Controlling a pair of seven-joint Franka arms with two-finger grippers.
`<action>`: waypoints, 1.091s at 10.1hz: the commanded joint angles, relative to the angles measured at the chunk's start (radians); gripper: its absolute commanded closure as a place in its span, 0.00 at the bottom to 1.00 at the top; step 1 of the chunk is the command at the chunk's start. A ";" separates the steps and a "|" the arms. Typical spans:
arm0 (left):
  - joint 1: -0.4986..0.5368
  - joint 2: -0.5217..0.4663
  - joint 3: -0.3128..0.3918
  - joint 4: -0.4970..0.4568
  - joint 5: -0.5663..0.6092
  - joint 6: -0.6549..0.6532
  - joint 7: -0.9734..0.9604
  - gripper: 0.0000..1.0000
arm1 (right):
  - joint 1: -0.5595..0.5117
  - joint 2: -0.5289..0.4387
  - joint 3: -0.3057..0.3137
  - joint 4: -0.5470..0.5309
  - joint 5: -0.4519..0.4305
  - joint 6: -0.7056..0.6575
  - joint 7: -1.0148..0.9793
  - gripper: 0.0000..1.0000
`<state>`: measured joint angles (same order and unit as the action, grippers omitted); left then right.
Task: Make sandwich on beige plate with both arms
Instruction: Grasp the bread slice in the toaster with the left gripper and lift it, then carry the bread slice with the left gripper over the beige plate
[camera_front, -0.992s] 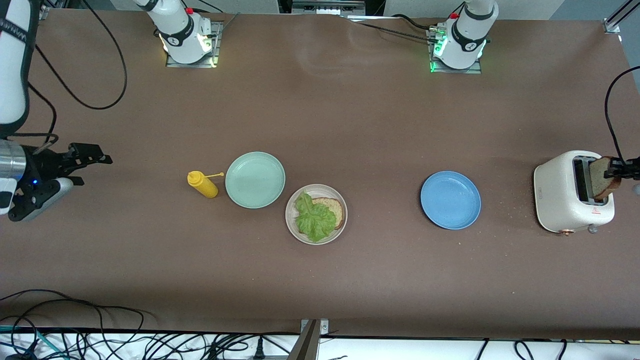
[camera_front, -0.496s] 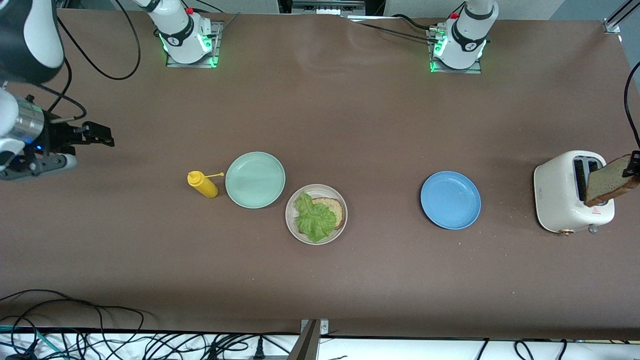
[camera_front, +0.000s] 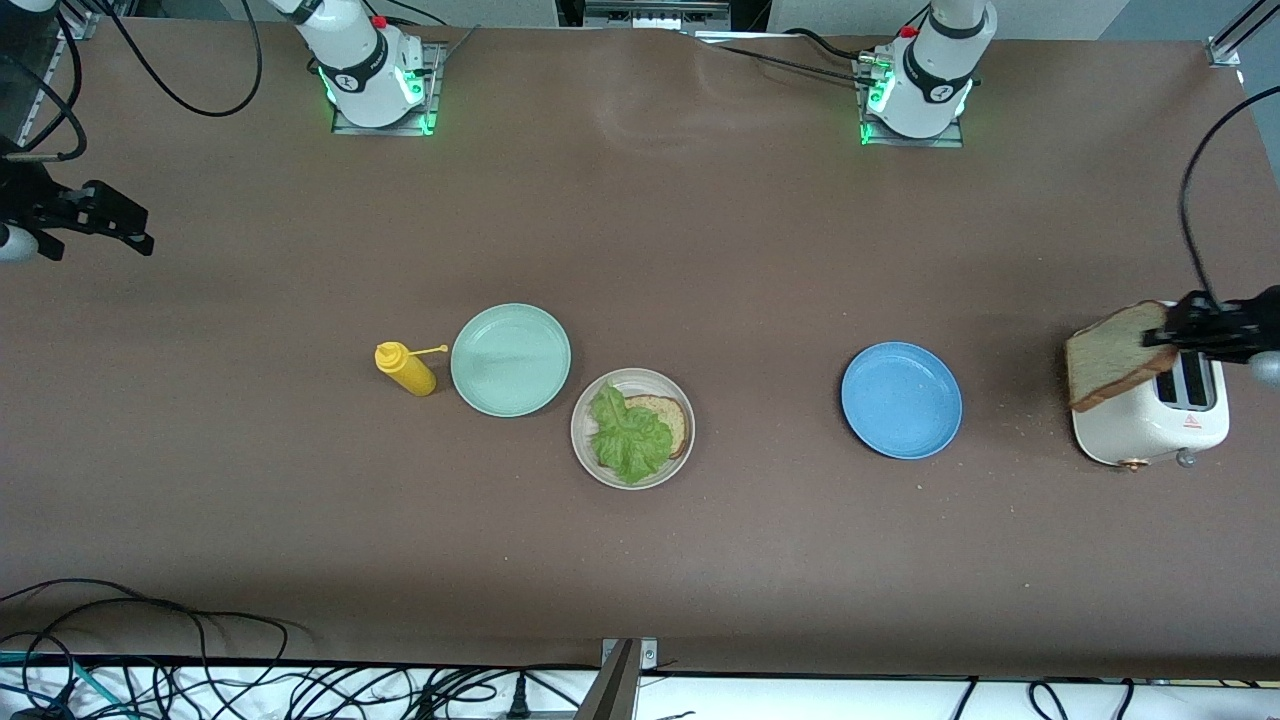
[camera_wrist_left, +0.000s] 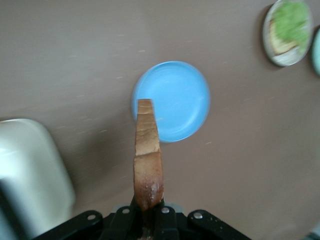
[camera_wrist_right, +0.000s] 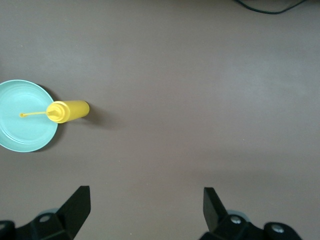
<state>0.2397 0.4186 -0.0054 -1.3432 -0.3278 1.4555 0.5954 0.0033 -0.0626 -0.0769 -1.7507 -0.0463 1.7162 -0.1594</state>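
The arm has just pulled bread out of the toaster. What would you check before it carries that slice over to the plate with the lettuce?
1. Left gripper shut on the bread slice: ok.
2. Slice clear of the toaster slots: ok, it hangs over the toaster's edge.
3. Beige plate ready, lettuce on the bottom slice: ok.
4. Blue plate lies between toaster and beige plate; slice high enough to pass over it: ok.
5. Right gripper out of the way, jaws open, over bare table at its arm's end: ok.
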 joint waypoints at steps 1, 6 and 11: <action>-0.072 0.081 0.004 0.012 -0.205 -0.020 -0.161 1.00 | -0.026 -0.026 0.043 -0.007 -0.021 -0.076 0.012 0.00; -0.222 0.218 0.004 0.016 -0.522 0.073 -0.310 1.00 | -0.026 -0.017 0.051 -0.007 0.016 -0.096 0.018 0.00; -0.354 0.247 0.004 -0.030 -0.692 0.356 -0.488 1.00 | -0.026 0.015 0.045 0.036 0.039 -0.113 0.006 0.00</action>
<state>-0.0920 0.6652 -0.0135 -1.3528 -0.9592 1.7663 0.1274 -0.0114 -0.0596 -0.0415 -1.7451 -0.0285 1.6281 -0.1561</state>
